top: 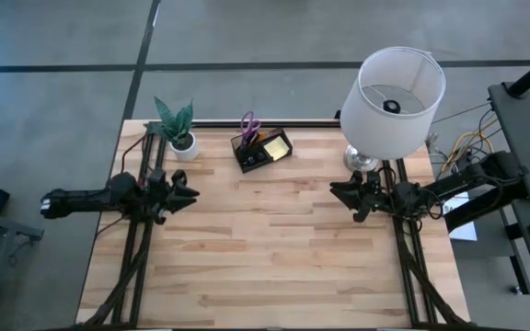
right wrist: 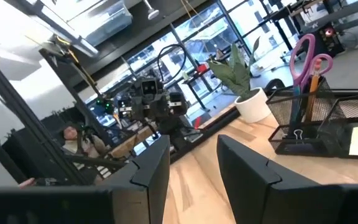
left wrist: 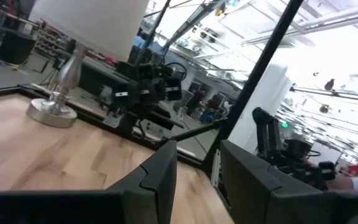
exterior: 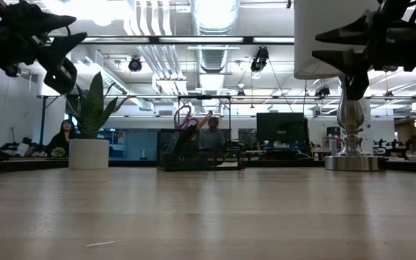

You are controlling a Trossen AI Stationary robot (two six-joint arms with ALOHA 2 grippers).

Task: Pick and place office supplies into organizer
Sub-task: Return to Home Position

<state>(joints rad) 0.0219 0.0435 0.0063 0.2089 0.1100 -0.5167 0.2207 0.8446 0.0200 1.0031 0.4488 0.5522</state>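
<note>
Nearly all of the job looks done to us. The organizer [top: 247, 164] stands in the upper middle of the high view, on the surface [top: 274, 248], with the plant [top: 177, 129] to its left and the lamp [top: 396, 92] to its right, and it already holds supplies. Inside it we count one pair of scissors [top: 248, 123] standing handles up, one yellow pad [top: 275, 147] in the right-hand compartment, and one orange pencil [right wrist: 314, 79] upright just beside the scissors. What looks like one small clip [right wrist: 298, 133] sits at the mesh wall. Any dark pens among them are too small for us to count. As far as the high view shows, we find no supply lying outside the organizer, so we judge that nothing is left to pick. Only the parking of the arms remains. Both arms are well apart from the organizer. The left hand [top: 191, 188] is at the left of the frame and the right hand [top: 340, 198] right of centre, below the lamp. Each has its fingers parted and grips nothing. That makes one organizer, one plant, one lamp and two hands.
</note>
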